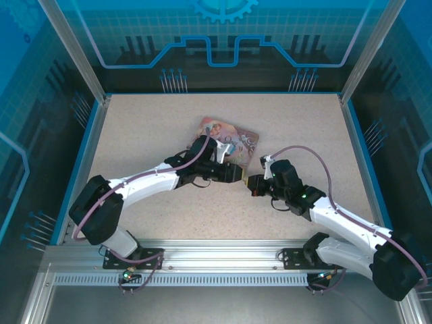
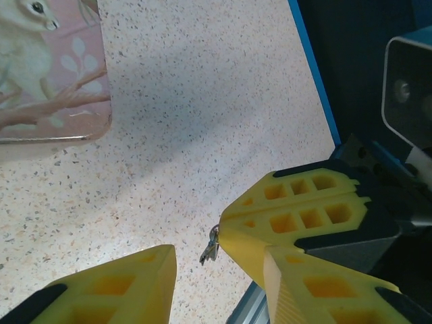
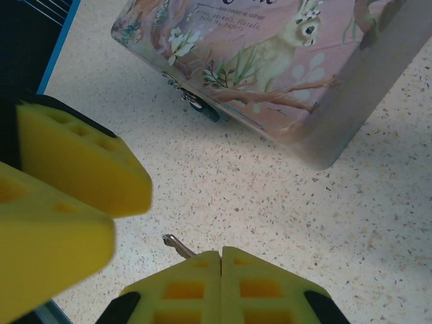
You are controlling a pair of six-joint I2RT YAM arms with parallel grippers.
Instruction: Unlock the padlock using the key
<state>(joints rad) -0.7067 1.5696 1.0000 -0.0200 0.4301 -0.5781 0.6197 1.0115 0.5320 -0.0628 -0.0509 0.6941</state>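
**A:** Where is the key?

**B:** The small, thin, silvery metal key (image 3: 177,246) is pinched in the right pincer (image 3: 221,256). Its yellow fingers are pressed together on it, and only a short tip pokes out, well above the speckled desk (image 1: 135,128).

**A:** And the lock?

**B:** The tiny teal-blue padlock (image 3: 204,110) with its thin silver shackle hangs at the clasp of the pink rectangular tin with the rabbit picture (image 3: 270,54). It is on the side wall that faces the right pincer. It lies ahead of that pincer, well apart from the key, with bare desk between.

**A:** Does the key point at it?

**B:** Not quite, I judge. In the right wrist view its long axis slants left of the line to the padlock, toward the left pincer (image 2: 217,260). I cannot make out the keyhole.

**A:** What is the left pincer doing?

**B:** It stands partly open and grips nothing. In its own wrist view the key tip shows in the gap between its fingers, untouched as far as I can see. From above, it sits just beside the tin's near edge, nearer the tin than the right pincer.

**A:** So the coming move?

**B:** It probably turns on the left pincer closing on the key as the right one lets go. With so little key showing, a slip looks likely.
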